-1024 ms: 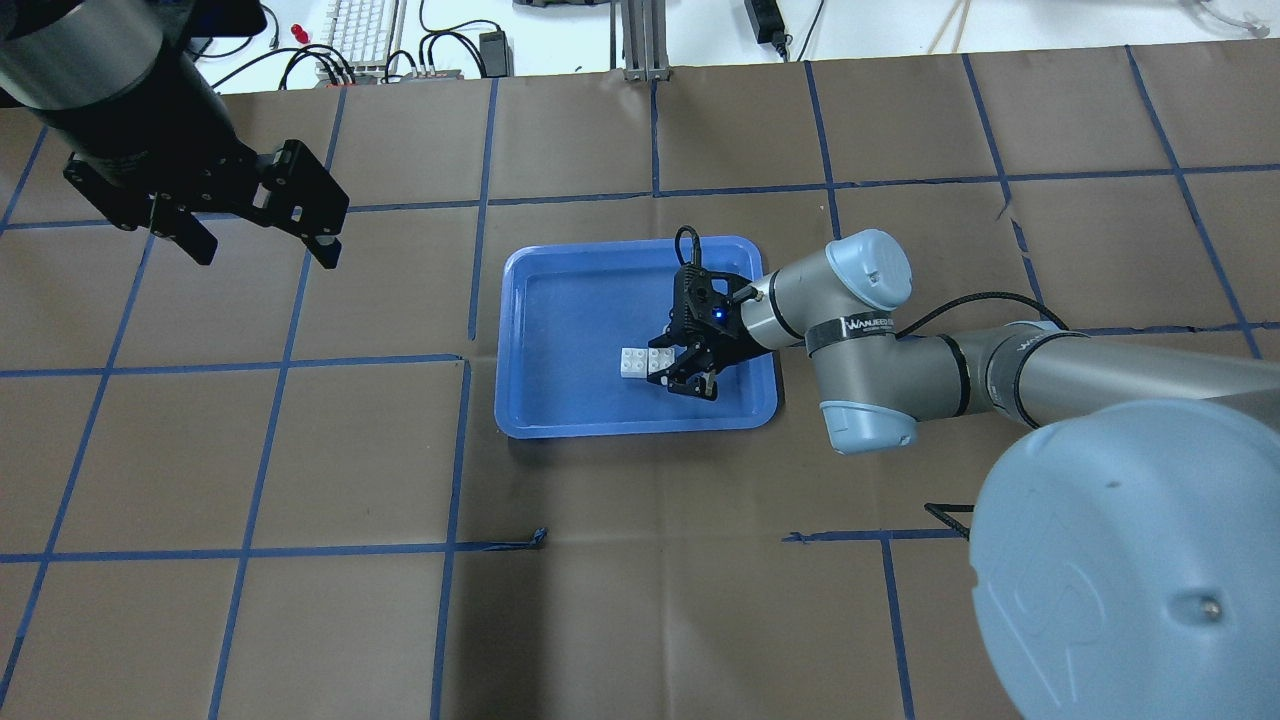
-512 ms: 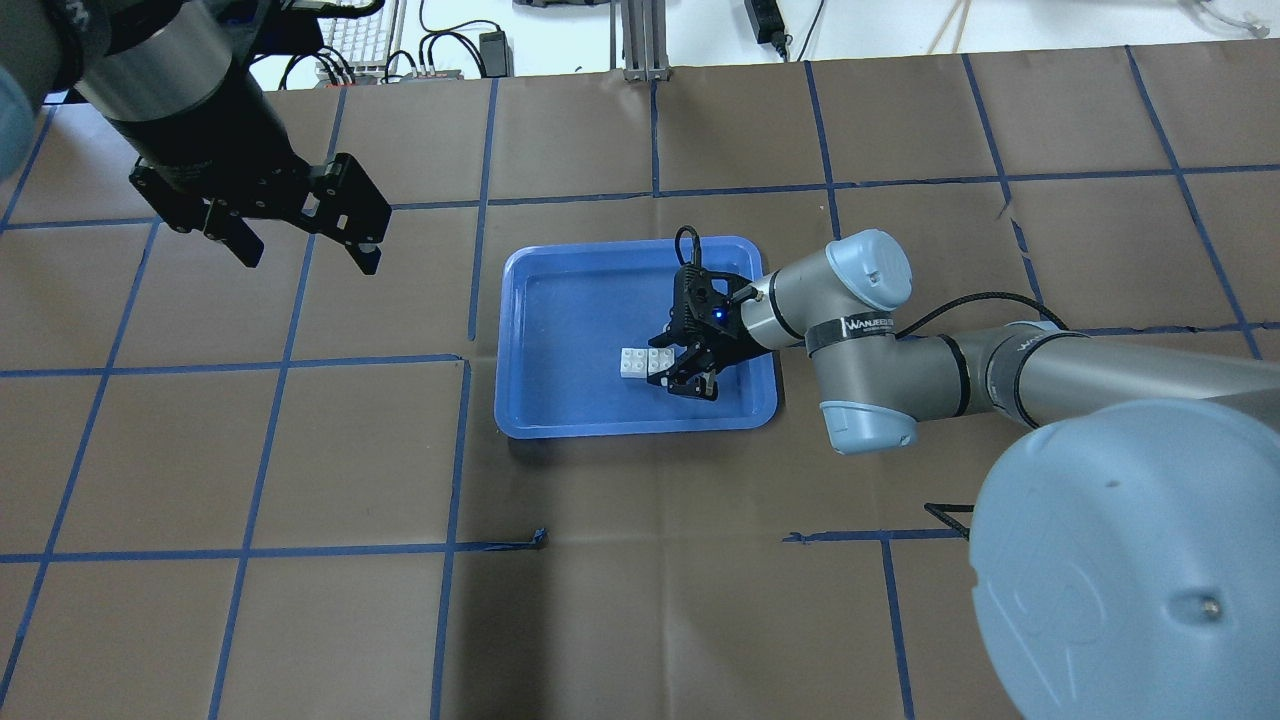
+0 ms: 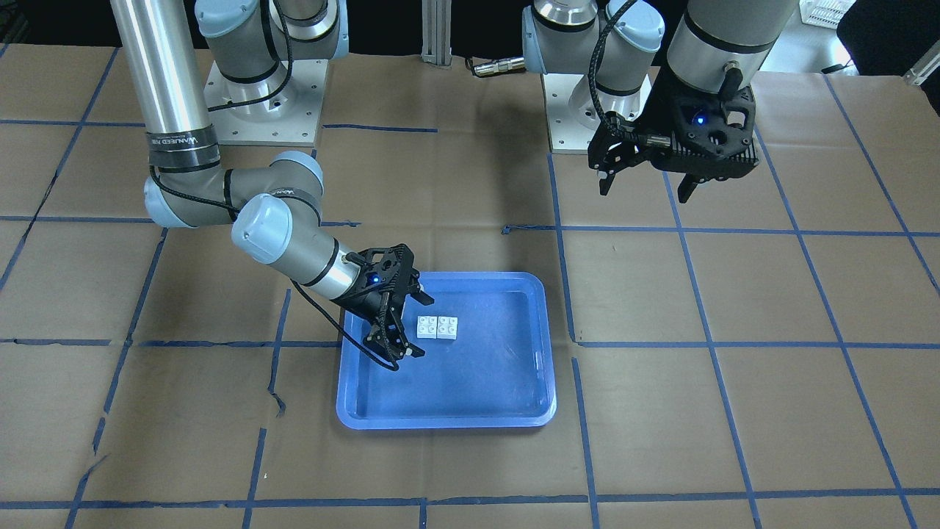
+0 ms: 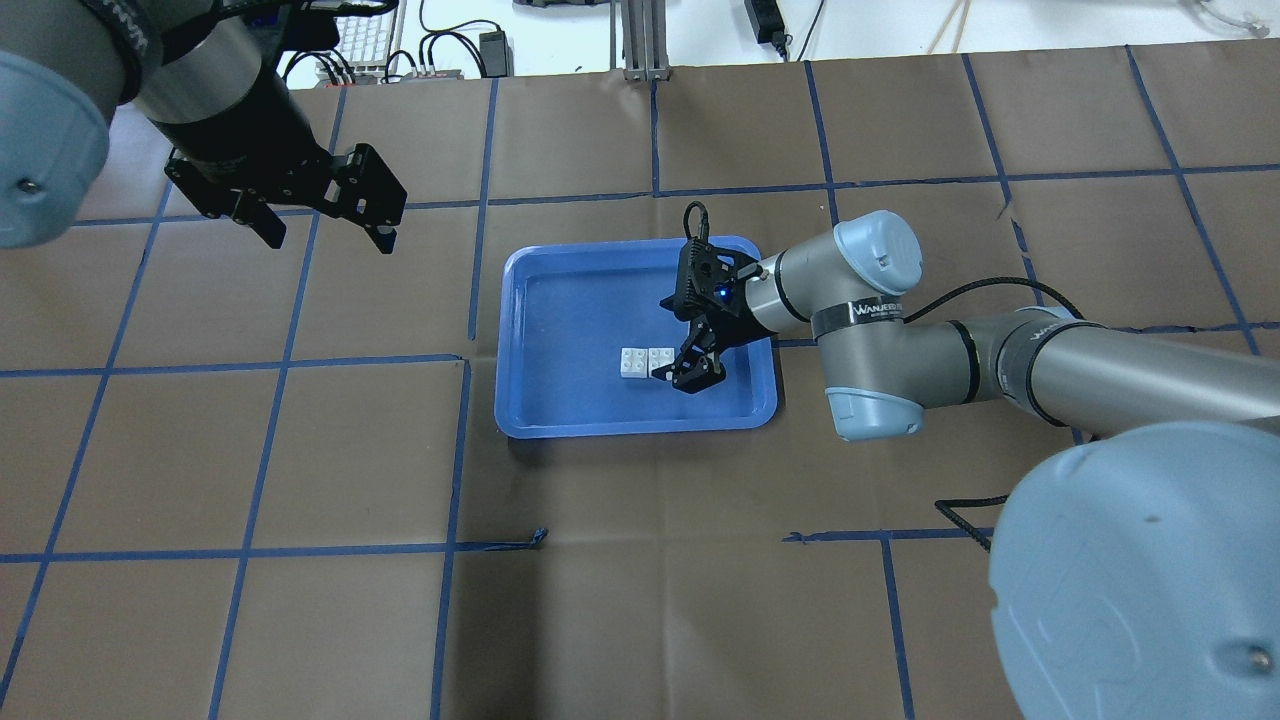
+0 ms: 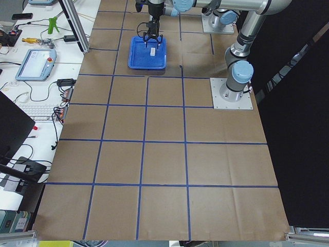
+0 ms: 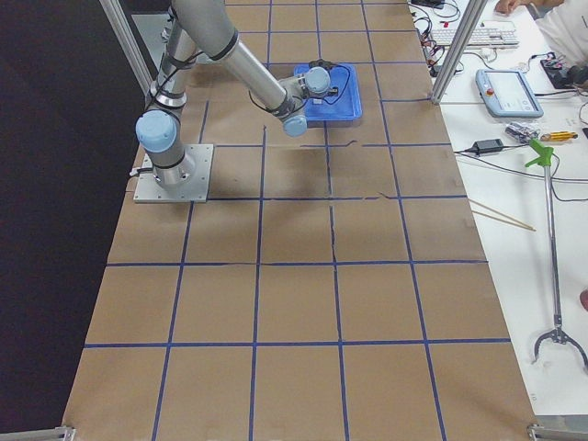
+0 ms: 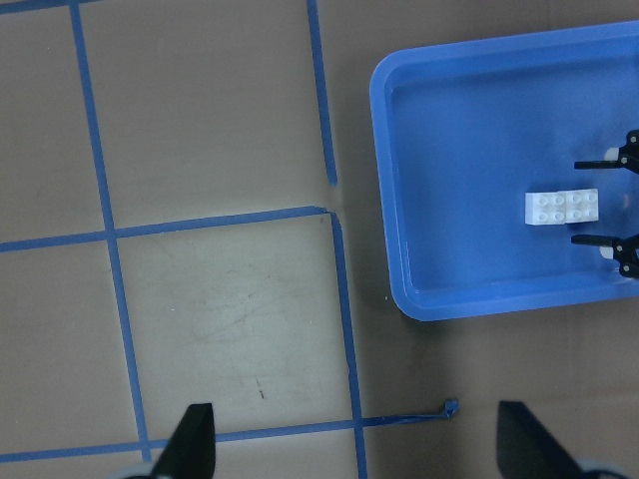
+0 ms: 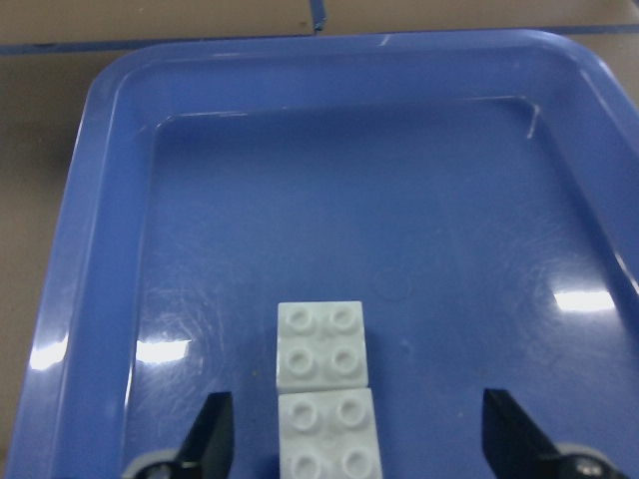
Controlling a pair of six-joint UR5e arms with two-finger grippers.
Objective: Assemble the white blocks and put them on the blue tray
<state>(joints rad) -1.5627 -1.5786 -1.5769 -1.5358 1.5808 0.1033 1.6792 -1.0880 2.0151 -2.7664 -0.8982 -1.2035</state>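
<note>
Two small white studded plastic blocks lie touching, studs up, inside shallow blue plastic tray. Right gripper released, jaws straddling nearer block without contact. Left gripper spread, empty, well apart. Risk: skewed retreat drags finger into block, shoving pair.

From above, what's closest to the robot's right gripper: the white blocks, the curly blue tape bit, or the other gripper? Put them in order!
1. white blocks: in the blue tray, right at the right gripper.
2. curly tape bit: on the table, below the tray in that view.
3. left gripper: far off at the upper left.
</note>
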